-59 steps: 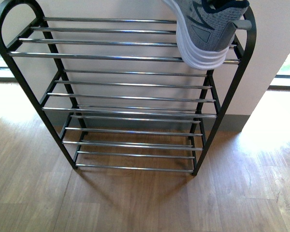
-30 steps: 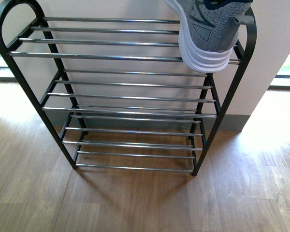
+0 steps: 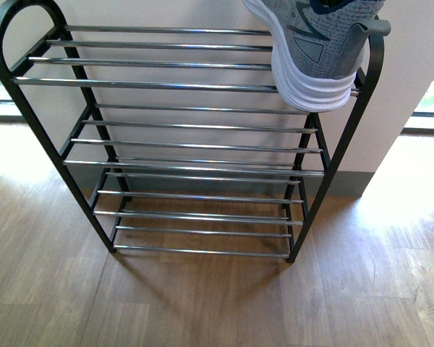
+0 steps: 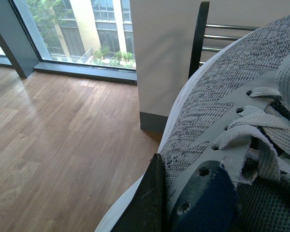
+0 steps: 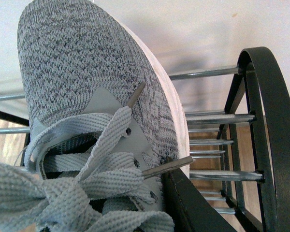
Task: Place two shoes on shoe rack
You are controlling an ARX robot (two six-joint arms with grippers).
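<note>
Pinching the right-hand shoe (image 3: 315,43) near its collar, the right gripper (image 5: 183,205) shows only one dark finger (image 5: 198,215). It is laid flat against the shoe's side, just past the laces (image 5: 87,188). The other finger is hidden by the shoe, so the clamp is read from that one pressed finger and from how the shoe hangs tilted.

Ahead of this gripper the grey knit toe points at the pale wall (image 5: 208,29). Just beside the finger, on its outer side, stands the rounded black end of the shoe rack (image 3: 166,85), with chrome bars beneath the shoe. The front view has this shoe at the right end of the top tier. Its white sole (image 3: 311,90) crosses the front bar and the heel overhangs it. Whether the sole rests on the bars cannot be told.

The left gripper (image 4: 157,205) likewise shows a single dark finger (image 4: 146,210), pressed on the side of the left-hand shoe (image 4: 222,96) by the eyelets and next to the dark blue tongue (image 4: 208,203). Its partner is out of sight, and the hold looks like a pinch at the collar. The wooden floor (image 4: 53,130) lies well below this gripper. Past the toe stands a black post of the rack, and off to one side are a wall corner and a window (image 4: 87,29).
</note>
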